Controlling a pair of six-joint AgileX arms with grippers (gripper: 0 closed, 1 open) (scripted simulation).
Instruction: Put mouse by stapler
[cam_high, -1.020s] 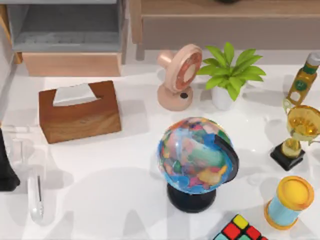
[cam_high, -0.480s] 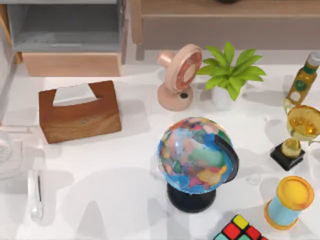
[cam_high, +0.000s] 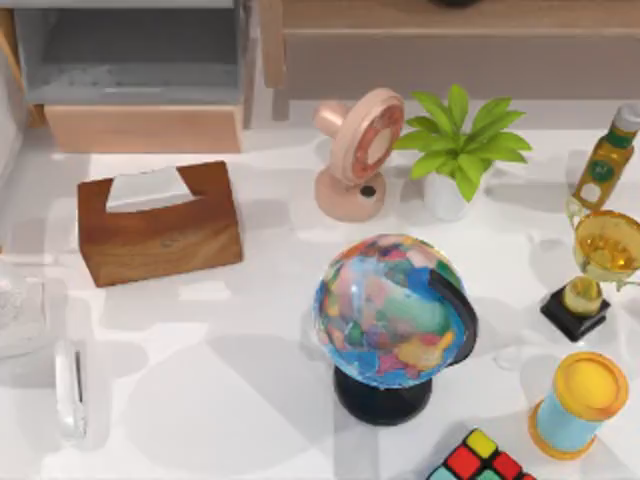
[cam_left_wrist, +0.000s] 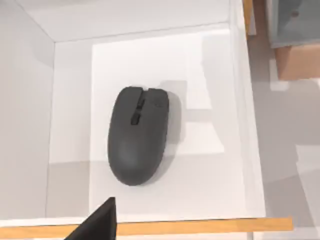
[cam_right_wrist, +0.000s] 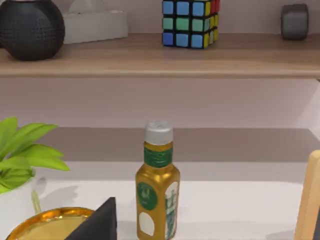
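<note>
A dark grey mouse (cam_left_wrist: 137, 141) lies flat on the floor of a white open-topped compartment (cam_left_wrist: 70, 100) with a wooden front strip. My left gripper (cam_left_wrist: 98, 224) hangs above it, a dark part of it showing just short of the mouse. The stapler (cam_high: 72, 392), a slim glossy translucent bar, lies at the table's front left, in front of the wooden tissue box (cam_high: 160, 222). A dark part of my right gripper (cam_right_wrist: 97, 223) shows in the right wrist view, facing the yellow bottle (cam_right_wrist: 157, 192) at the back right.
A globe (cam_high: 392, 315) stands in the middle of the table, with a pink fan (cam_high: 358, 150) and a potted plant (cam_high: 458, 140) behind it. Along the right side are the bottle (cam_high: 605, 158), a gold trophy (cam_high: 598, 260), a yellow-blue spool (cam_high: 580, 400) and a colour cube (cam_high: 480, 460).
The dark left arm at the top view's left edge a second ago has moved out of that view. Shadows on the table have shifted. The stapler has stayed in place.
</note>
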